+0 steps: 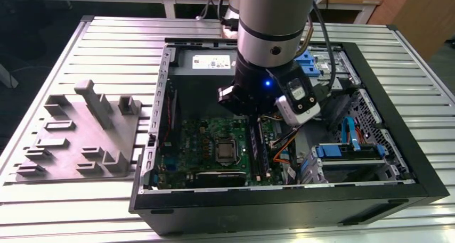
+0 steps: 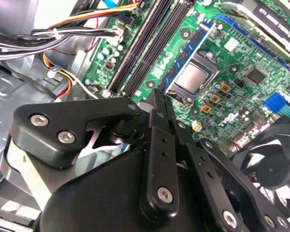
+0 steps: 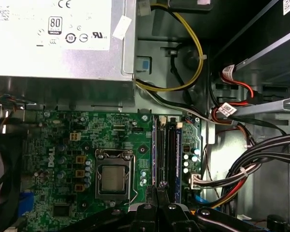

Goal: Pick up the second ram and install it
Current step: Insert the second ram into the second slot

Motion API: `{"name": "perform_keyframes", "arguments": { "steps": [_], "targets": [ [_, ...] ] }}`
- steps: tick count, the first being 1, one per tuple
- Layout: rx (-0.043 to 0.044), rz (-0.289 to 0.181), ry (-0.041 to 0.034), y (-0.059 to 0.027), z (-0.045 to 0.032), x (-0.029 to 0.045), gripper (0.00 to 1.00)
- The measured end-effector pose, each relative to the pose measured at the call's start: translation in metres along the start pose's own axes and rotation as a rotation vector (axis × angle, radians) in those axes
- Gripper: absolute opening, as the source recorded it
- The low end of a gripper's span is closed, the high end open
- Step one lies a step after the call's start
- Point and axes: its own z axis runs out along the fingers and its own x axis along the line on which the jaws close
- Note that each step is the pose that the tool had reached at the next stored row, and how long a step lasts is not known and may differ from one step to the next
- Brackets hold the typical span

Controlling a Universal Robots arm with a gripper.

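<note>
Starting at the exterior view's left, a grey moulded fixture with upright posts and pockets lies on the slatted metal table. Just beside it, toward the exterior view's right, stands the open computer case.

Inside the case, the power supply occupies the far end. The green motherboard lies flat below it, with the processor seated near its middle. A bank of long memory slots runs along the motherboard edge, on the side of the processor toward the exterior view's right.

The second ram, taken to be the dark blue strip, is held in the gripper over this bank, on the side toward the processor. It is upright and parallel to the slots.

The arm reaches down into the case from above. The gripper is positioned over the slot bank. Its fingers are drawn together, and the ram is held between them. Contact between the fingertips and the slots cannot be confirmed.

Further toward the exterior view's right, bundled cables in orange, red and black pass beside the motherboard. A drive cage with blue fittings fills that side of the case.
</note>
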Motion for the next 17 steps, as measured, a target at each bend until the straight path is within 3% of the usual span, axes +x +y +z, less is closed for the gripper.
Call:
{"name": "perform_keyframes", "arguments": {
  "steps": [17],
  "targets": [
    [-0.0018,0.000,0.0000,-0.0006,0.0082,-0.0012,0.11]
  ]
}}
